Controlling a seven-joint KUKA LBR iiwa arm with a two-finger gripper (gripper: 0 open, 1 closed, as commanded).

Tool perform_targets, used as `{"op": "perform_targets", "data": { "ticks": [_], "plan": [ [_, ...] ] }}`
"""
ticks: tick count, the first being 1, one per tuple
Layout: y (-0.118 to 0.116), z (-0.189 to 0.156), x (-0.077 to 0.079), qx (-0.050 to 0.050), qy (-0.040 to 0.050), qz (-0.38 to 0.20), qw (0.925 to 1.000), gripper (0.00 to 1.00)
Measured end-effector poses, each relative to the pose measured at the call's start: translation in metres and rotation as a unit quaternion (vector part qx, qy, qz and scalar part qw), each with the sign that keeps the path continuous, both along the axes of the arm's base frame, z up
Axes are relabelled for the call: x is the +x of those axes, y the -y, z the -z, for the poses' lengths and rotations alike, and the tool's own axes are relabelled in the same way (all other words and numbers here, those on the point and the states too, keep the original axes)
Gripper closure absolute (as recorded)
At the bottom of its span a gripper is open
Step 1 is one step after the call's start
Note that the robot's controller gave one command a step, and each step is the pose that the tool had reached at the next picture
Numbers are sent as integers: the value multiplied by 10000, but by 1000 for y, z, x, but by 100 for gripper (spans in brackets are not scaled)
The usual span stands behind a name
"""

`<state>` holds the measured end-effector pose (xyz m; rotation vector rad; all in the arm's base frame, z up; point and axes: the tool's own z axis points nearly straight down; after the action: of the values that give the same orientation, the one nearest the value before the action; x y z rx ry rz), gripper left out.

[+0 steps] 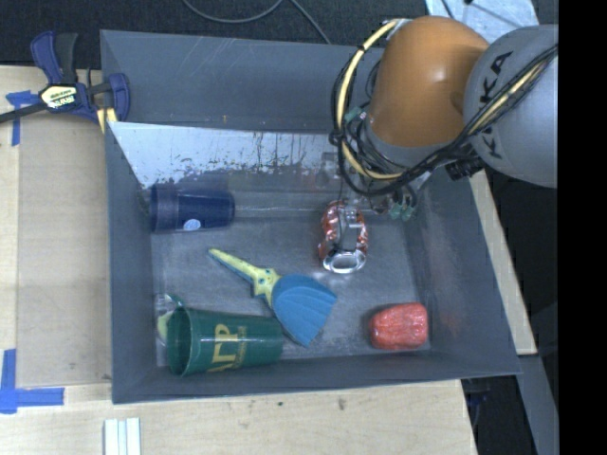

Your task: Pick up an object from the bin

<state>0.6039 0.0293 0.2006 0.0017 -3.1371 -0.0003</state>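
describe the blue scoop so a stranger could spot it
In the grey bin, look just right of the green cup lying on its side. The scoop has a light blue shell-shaped blade and the only yellow handle there.

Several things are laid in the grey bin (237, 74). A blue cup (193, 209), a green cup (226, 342), a blue scoop (302, 309), a can (334, 227) and a red lump (398, 326) are found there.

Robotics lab, cabled KUKA arm (517, 83) reaching over a grey metal bin (237, 69)
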Motion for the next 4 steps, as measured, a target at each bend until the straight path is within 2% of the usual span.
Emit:
{"op": "perform_targets", "data": {
  "ticks": [1,2,3,4],
  "plan": [
    [0,-5,1,1,42,4,10000,0],
    [13,31,9,3,82,-1049,9944,0],
    [45,54,14,4,49,-3064,9519,0],
    [54,77,23,-7,83,-3563,9343,0]
  ]
}}
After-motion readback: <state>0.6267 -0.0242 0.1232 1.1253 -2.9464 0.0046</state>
